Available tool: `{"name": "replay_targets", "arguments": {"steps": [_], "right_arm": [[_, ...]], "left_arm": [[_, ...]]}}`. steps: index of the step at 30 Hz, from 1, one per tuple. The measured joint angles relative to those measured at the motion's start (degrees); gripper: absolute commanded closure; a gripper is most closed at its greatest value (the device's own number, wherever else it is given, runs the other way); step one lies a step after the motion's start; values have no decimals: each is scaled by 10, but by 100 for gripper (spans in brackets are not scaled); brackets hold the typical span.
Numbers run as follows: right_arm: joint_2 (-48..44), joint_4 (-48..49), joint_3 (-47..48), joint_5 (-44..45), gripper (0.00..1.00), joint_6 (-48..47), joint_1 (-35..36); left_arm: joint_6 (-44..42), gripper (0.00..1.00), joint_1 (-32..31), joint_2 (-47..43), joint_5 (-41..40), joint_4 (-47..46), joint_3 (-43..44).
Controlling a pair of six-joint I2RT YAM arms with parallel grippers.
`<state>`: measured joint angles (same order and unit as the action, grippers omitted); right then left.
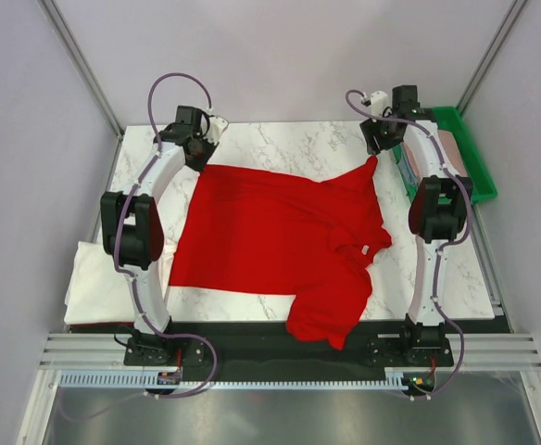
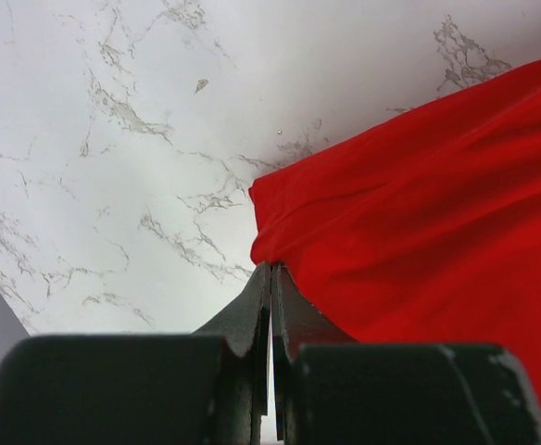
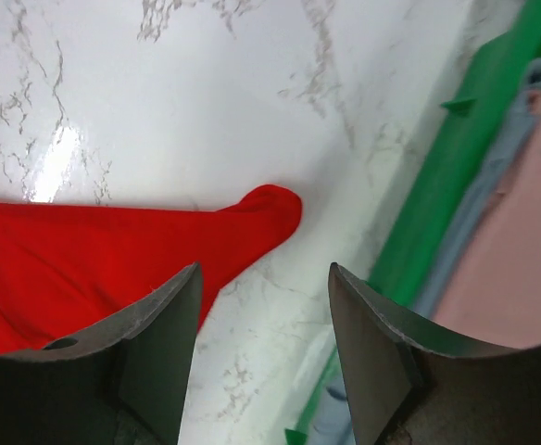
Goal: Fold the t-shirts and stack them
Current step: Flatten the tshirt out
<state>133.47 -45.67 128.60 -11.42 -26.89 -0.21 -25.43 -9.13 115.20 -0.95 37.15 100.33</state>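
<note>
Marble surface (image 1: pixel 280 139) bearing red t-shirt (image 1: pixel 280 232), spread near flat, presumably to ready the first fold. Left fingers (image 2: pixel 270 278) closed on its far left corner, apparently tensioning the hem. Right fingers (image 3: pixel 189 283) wide apart, empty, just past its far right sleeve tip. White t-shirt (image 1: pixel 104 278) left of it; pink t-shirt (image 3: pixel 521 260) right, in green tray (image 3: pixel 437 185).
</note>
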Motion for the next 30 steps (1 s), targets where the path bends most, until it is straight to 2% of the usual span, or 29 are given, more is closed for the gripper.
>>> {"name": "replay_targets", "arguments": {"steps": [9, 14, 22, 30], "right_arm": [[44, 1, -2, -5, 35, 22, 6], [30, 2, -50, -30, 34, 16, 4], [-7, -65, -151, -92, 39, -13, 4], [-13, -80, -160, -123, 41, -14, 5]], "left_arm": [[0, 98, -3, 0, 0, 0, -21], [0, 98, -6, 0, -3, 0, -27], [0, 98, -7, 0, -3, 0, -29], [0, 98, -9, 0, -3, 0, -29]]}}
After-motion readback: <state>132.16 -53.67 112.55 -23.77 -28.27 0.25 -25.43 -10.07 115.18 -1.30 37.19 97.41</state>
